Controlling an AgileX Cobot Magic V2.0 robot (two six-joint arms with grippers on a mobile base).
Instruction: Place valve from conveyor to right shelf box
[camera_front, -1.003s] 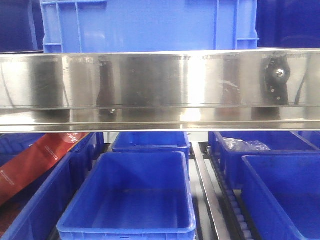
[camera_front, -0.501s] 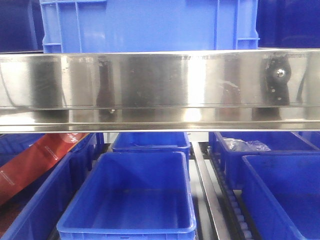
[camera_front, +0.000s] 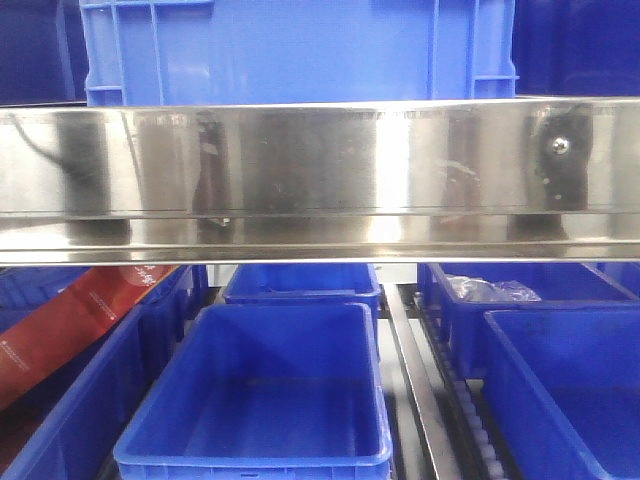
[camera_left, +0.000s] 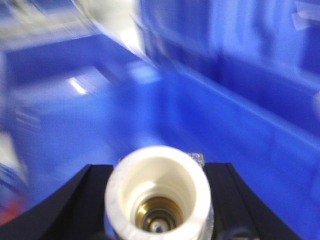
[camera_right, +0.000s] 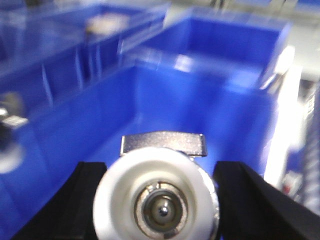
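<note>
Carrying a valve in each claw: left claw shut snugly on the left-hand valve, white collar and brass bore facing the camera. Right claw likewise clamped on the right-hand valve, metal handle tab on top. Hanging over blue in both wrist views, above the left-side box and the right-side box, both heavily blurred, so probably moving fast. No sight of the conveyor in either wrist view, and hard to pick out the right shelf box through the blur. Likely trouble: letting go mid-swing and throwing a valve against a wall or over a rim into the neighbouring box. Also releasing from too high and bouncing a round-bodied valve, or clipping the steel shelf rail or a box rim on the way in, given the tight gap beneath that rail. Possibly mistaking the middle box for the right-hand box of the front view. Neither arm directly visible in that view. Compared with half a second ago: boxes, red sheet and plastic bag unmoved. Only reflections in the rail altered, with the dark blotch at its right end shrunk and paler, and a new dark smear near its left end.
</note>
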